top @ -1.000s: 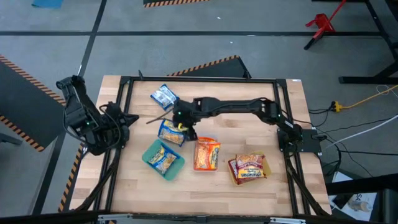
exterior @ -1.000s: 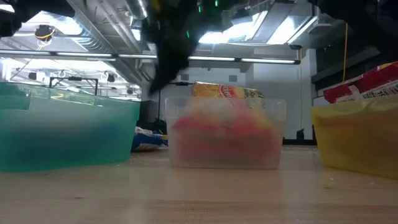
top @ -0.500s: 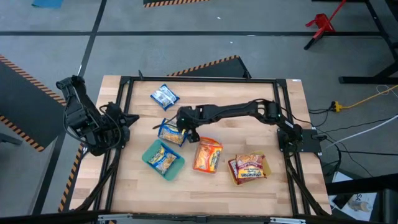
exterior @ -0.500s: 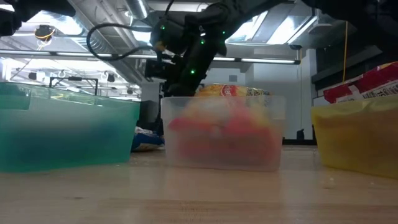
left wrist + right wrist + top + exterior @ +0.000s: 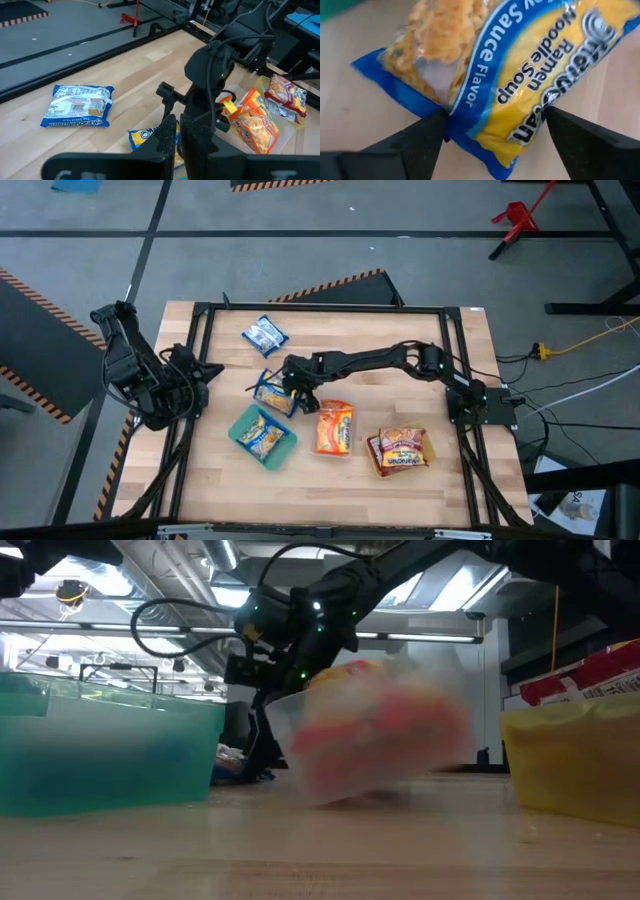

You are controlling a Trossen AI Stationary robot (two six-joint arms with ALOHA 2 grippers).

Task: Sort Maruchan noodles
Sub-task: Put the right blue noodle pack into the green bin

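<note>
A blue-and-yellow Maruchan packet (image 5: 268, 393) (image 5: 520, 85) lies flat on the wood left of the table's middle. My right gripper (image 5: 290, 387) (image 5: 495, 145) is down over it, open, with one finger (image 5: 420, 140) beside each of two opposite edges. A blue-white packet (image 5: 264, 335) (image 5: 77, 105) lies flat nearer the far edge. My left gripper (image 5: 195, 377) waits at the table's left edge. Other packets sit in three trays. My right gripper comes at the blue-and-yellow packet from above, pointing down, its open fingers straddling the packet's width near one end (image 5: 455, 125). The packet lies flat on the table. Whether the fingertips touch its edges, I cannot tell.
A teal tray (image 5: 240, 442) holds a yellow packet, a clear tray (image 5: 333, 450) an orange one, and a yellow tray (image 5: 428, 448) red ones, all in a row toward the near edge. The clear tray (image 5: 380, 740) shows tilted in the low view. A black frame (image 5: 320, 308) rims the table.
My right gripper has come down and slightly toward the near edge onto the blue-and-yellow packet, staying open. In the low view the clear tray beside it has tipped up at its right side.
</note>
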